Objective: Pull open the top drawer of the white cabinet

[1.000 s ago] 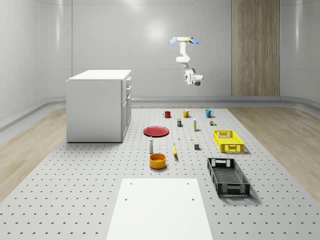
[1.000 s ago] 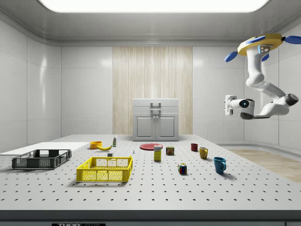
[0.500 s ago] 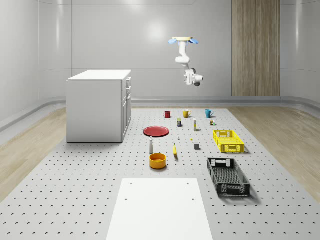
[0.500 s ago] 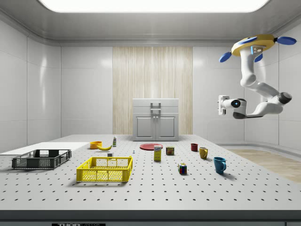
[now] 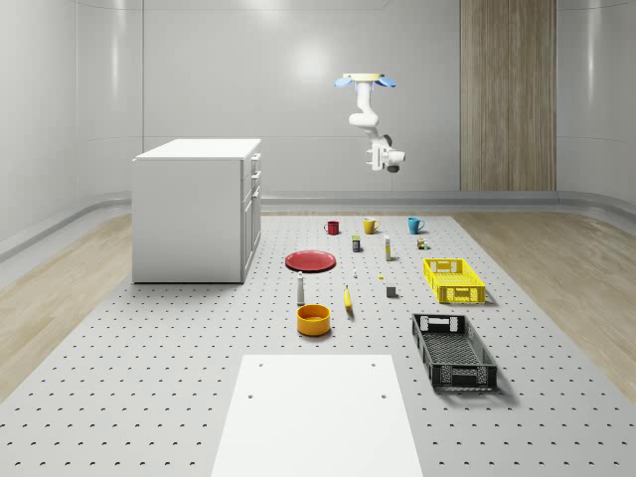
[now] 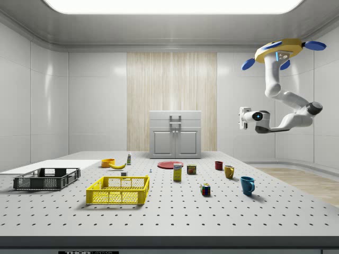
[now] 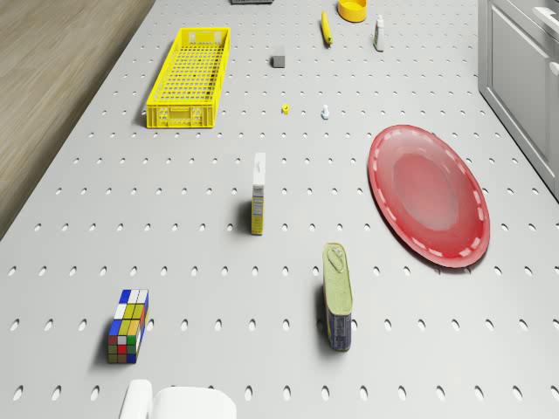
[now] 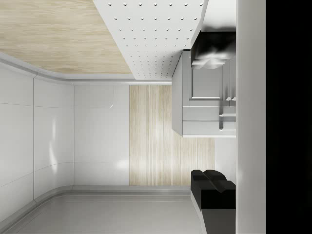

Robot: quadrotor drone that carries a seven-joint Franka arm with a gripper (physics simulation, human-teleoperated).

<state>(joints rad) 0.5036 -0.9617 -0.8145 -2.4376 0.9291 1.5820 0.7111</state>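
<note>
Drone point(image 6: 279, 51) hovers above the bench's point(image 6: 175, 211) far edge; pincer point(image 6: 241, 117), opening indiscernible, faces the white cabinet's point(image 6: 175, 134) top drawer point(image 6: 175, 115), well apart.

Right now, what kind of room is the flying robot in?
It looks like a pretend test room made by a computer, not a real house. A big grey table full of little holes holds the white cabinet, a yellow crate and a red plate, while the drone hovers high above the table's far end.
</note>
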